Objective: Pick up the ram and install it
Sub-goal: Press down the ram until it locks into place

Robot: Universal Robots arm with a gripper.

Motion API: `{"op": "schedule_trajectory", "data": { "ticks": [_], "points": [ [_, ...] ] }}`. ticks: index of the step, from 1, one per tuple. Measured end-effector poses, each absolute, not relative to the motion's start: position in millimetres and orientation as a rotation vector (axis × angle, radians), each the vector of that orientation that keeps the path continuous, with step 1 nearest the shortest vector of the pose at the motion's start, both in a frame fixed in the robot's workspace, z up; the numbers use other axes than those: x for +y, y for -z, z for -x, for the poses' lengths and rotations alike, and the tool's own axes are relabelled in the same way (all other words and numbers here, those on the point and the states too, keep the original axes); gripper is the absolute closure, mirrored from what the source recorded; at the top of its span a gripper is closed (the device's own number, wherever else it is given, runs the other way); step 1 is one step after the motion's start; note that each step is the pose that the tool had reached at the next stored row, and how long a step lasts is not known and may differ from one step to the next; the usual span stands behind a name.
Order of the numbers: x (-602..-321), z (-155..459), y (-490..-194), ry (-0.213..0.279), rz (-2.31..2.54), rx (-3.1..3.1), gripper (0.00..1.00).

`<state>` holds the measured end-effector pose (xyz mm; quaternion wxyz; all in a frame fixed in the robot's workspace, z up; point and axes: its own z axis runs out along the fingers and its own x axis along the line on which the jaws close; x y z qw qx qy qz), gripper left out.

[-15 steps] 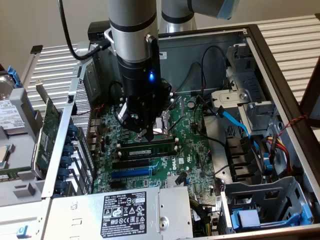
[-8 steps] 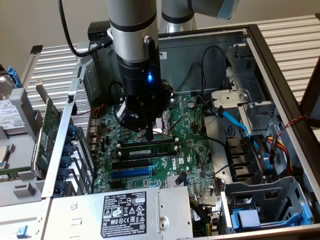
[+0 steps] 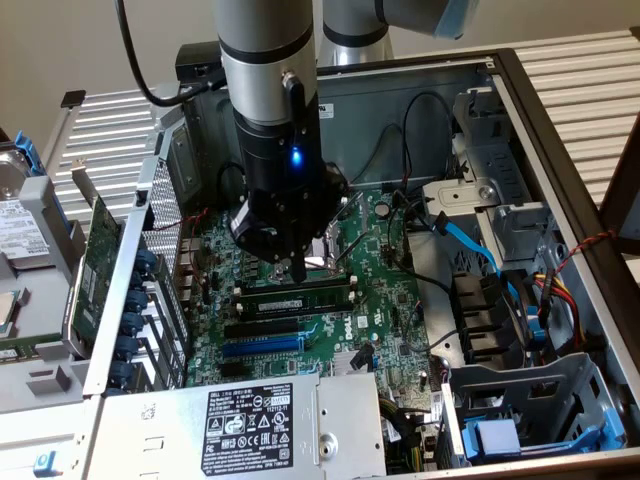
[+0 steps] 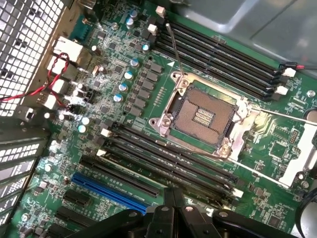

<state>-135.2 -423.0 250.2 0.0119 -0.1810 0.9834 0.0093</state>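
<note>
The end effector [image 3: 297,268] is fully closed with nothing in its grip, hovering just above the ram [image 3: 297,298], a long narrow dark stick lying in a slot beneath its fingertips. Behind it, the arm's body partly hides the square metal-framed CPU socket [image 4: 202,116]. The green motherboard [image 3: 395,300] spreads around.

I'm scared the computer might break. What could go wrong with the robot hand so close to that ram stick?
1. The shut hand hangs right above the ram, which sits in a memory slot. Pushing off-centre might leave the stick tilted or strain the motherboard.
2. The open CPU socket, with its bare contacts, lies right beside that slot. A sideways slip of the hand could probably damage them.
</note>
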Motion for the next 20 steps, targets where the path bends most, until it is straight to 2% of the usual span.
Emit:
{"op": "schedule_trajectory", "data": {
  "ticks": [20],
  "points": [
    [-423.0,135.1,-250.2,-0.014,0.213,3.116,0.89]
  ]
}}
